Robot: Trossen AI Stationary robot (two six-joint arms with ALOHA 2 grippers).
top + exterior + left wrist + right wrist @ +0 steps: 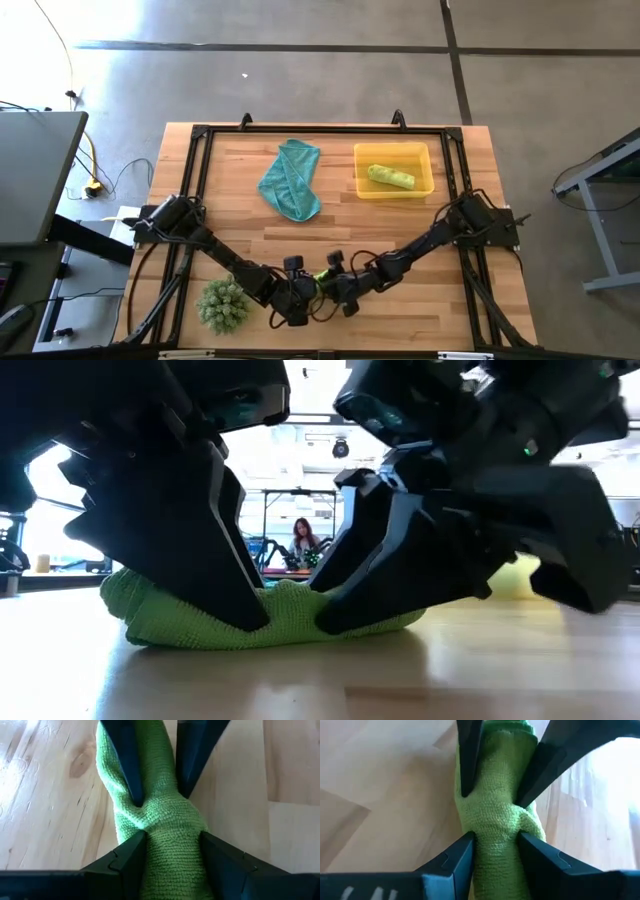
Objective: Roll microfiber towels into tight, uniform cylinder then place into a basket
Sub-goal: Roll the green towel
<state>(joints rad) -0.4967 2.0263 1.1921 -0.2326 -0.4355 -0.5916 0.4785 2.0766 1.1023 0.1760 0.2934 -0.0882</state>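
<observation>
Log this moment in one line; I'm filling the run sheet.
left gripper: shut on lime towel | right gripper: same | basket: one roll | teal towel: unrolled

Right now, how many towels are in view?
3: a rolled green towel in the basket, a teal towel loose mid-table, a green roll clamped by both grippers' jaws.

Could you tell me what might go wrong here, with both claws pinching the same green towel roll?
1. The left claw and right claw squeeze the lime-green towel close together, so its waist is pinched in; the roll may end up uneven.
2. The fingertips nearly meet over the towel, so the claws could knock together.
3. The teal towel lies loosely folded, not yet rolled, beside the basket.
</observation>
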